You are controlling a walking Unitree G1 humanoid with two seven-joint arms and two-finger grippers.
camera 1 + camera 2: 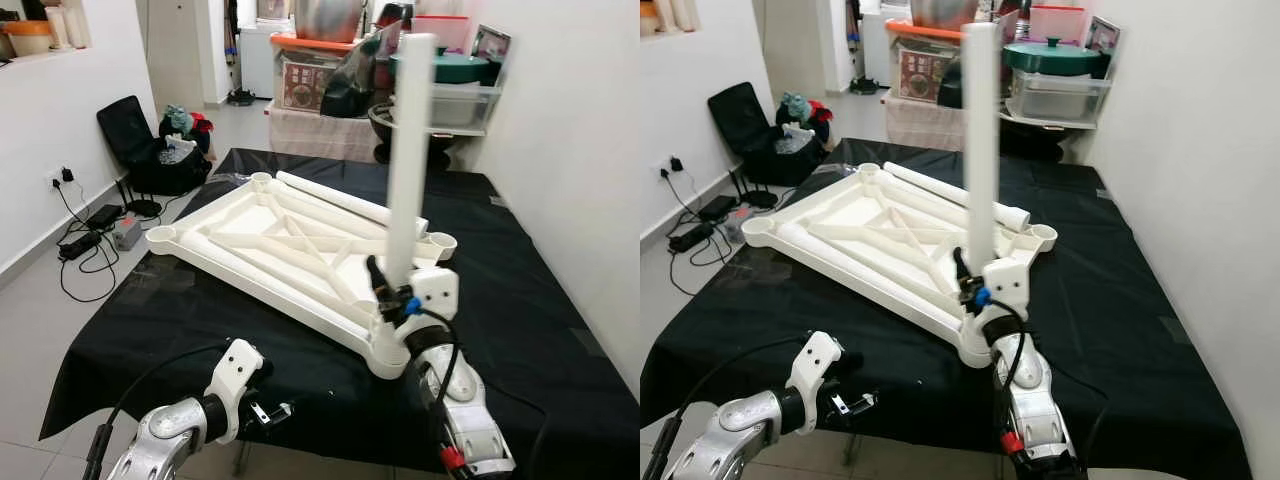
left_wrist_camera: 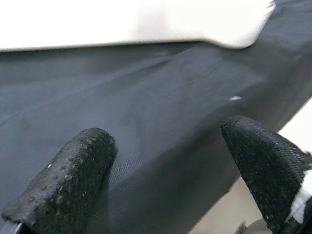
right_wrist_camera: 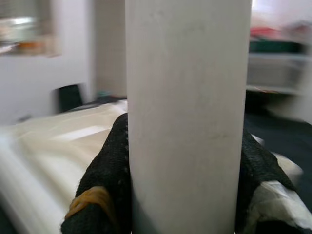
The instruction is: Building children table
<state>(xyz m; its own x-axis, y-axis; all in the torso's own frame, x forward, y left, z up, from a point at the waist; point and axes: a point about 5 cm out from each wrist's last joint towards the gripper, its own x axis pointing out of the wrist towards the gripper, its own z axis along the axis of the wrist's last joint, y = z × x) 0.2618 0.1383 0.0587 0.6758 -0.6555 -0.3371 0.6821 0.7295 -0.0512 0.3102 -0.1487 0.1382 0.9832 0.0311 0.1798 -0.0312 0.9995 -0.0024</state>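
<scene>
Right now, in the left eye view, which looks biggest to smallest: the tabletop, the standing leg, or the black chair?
1. tabletop, upside down on the black cloth.
2. leg, held upright by the right gripper.
3. chair; it stands farther back, so it may only look smallest.

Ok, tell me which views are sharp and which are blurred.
Both eye views: sharp except for the blurred standing leg, evenly lit. Left wrist view: soft, white tabletop washed out, black cloth clearer. Right wrist view: table leg close and fairly sharp, room behind blurred.
</scene>
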